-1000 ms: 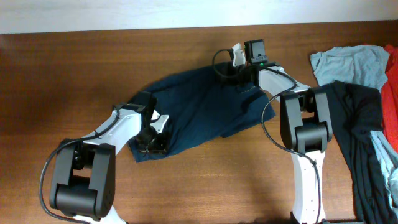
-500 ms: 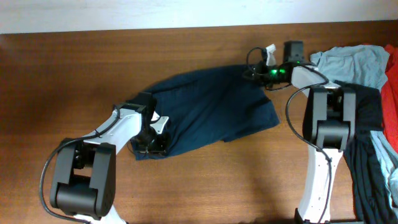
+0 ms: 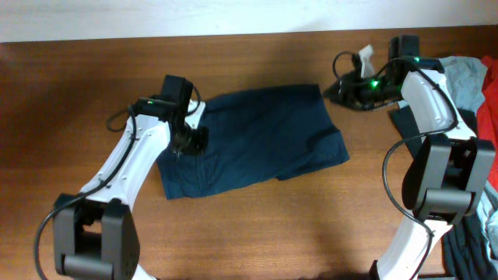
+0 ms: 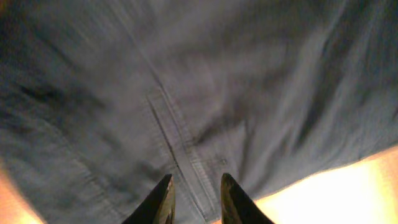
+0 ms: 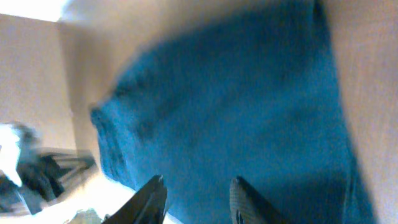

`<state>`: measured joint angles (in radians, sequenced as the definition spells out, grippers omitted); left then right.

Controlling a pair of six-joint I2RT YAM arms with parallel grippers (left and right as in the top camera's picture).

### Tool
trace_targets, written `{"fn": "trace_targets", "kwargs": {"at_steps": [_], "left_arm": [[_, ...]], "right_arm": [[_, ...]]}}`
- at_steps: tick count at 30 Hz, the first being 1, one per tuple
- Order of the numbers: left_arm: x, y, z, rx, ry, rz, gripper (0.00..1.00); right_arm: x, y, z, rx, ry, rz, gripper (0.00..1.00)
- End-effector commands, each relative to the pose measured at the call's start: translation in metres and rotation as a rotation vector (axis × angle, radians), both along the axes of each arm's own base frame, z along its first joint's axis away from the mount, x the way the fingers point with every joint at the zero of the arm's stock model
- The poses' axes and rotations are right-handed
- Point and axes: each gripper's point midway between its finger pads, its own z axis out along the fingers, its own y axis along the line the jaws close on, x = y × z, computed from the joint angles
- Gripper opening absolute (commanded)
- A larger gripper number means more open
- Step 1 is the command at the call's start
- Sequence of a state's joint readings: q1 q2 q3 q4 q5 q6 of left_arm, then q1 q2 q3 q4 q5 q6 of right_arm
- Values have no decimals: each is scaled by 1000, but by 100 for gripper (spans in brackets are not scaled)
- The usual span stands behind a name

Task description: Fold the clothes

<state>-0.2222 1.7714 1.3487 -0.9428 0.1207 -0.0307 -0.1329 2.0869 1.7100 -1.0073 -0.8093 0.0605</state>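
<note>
The dark navy shorts (image 3: 257,140) lie spread flat across the middle of the brown table (image 3: 70,85). My left gripper (image 3: 189,141) hovers over their left part. In the left wrist view its fingers (image 4: 163,200) stand apart, and a stitched seam of the shorts (image 4: 168,130) shows in the gap (image 4: 198,190); nothing is gripped. My right gripper (image 3: 341,91) sits just off the shorts' upper right corner. The right wrist view is blurred and shows the gripper (image 5: 196,190) open, with the shorts (image 5: 236,106) beyond its fingertips.
A heap of other garments lies at the right edge: a pale blue shirt (image 3: 459,74), a long black garment (image 3: 455,155) and something red (image 3: 490,109). The right arm's base (image 3: 362,278) stands beside the heap. The table's far edge (image 3: 156,37) runs along the top.
The right gripper pulled the shorts' upper right corner rightward, then let go and opened. The left gripper rose from the lower left corner, moved up the cloth and opened. The shorts lie flatter and wider.
</note>
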Motion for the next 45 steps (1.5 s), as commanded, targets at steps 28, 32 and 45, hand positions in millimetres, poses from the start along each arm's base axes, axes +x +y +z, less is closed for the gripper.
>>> {"fn": "trace_targets", "kwargs": {"at_steps": [28,32,45], "left_arm": [[41,121,-46,161,62,284,20],[38,128,-8,150,36,365,35],[-17,126,-40,-228,235,551,66]], "right_arm": [[-105,-25,-145,-595,316,74,32],[-89,-14,-117,-524,232,55,45],[-72,-13,-26,-517,-13,-17,64]]}}
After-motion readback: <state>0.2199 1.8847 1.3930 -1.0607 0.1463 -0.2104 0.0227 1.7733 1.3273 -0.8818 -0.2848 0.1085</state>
